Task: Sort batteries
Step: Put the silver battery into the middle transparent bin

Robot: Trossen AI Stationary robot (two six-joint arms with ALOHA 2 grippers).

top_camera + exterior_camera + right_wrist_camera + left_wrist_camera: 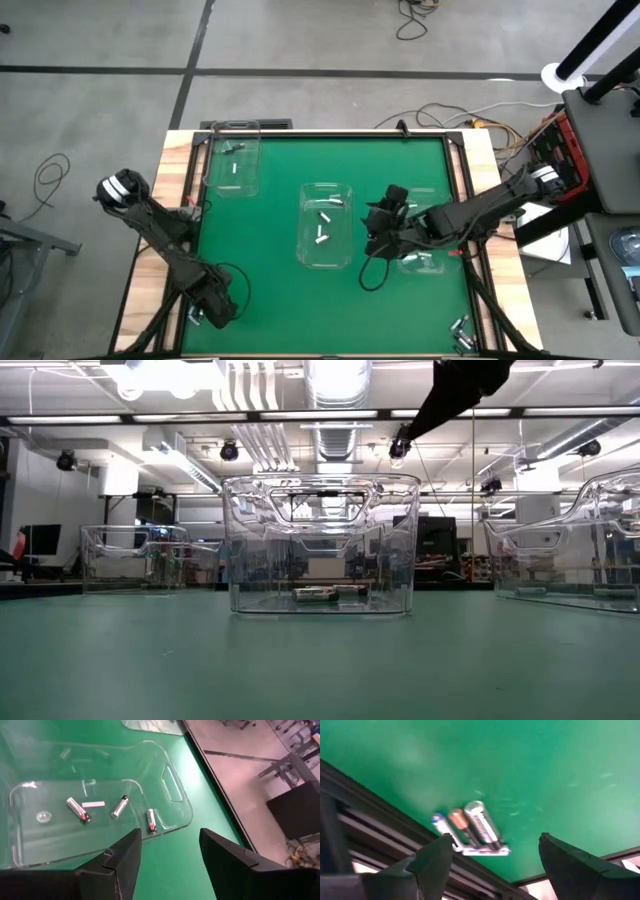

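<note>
Batteries (470, 827) lie bunched on the green desk (280, 290) at its near left corner, against the dark frame, directly below the left end effector (492, 862), whose fingers are spread wide and hold nothing. More batteries (119, 806) rest inside the middle clear bin (170, 785). The right end effector (167, 855) hangs just beside that bin, fingers apart and empty. Two other clear bins (233, 160) stand well apart.
</note>
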